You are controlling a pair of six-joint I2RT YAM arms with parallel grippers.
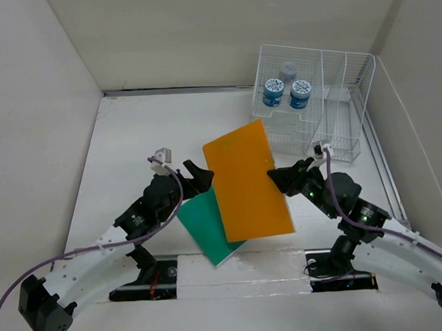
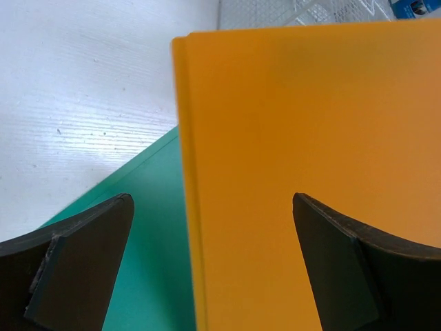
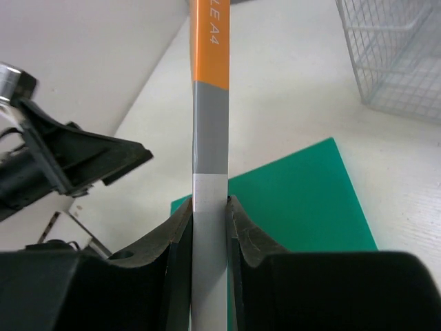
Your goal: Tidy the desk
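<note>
Desk (image 1: 132,140) underlies orange folder (image 1: 247,183) held lengthwise near-to-far by right end effector (image 1: 275,179).

Pale beige panels on 3 sides: back wall (image 1: 222,33), L wall (image 1: 28,108), R wall (image 1: 423,98), all plain, matte. Dark seam (image 1: 174,89) runs along base of back wall where it meets the desk (image 1: 131,133), a white matte top w/ faint grain, filling the space btwn the walls. Wire rack (image 1: 343,109) stands in back-R corner, near R wall. Light even, soft; shadows faint.
</note>
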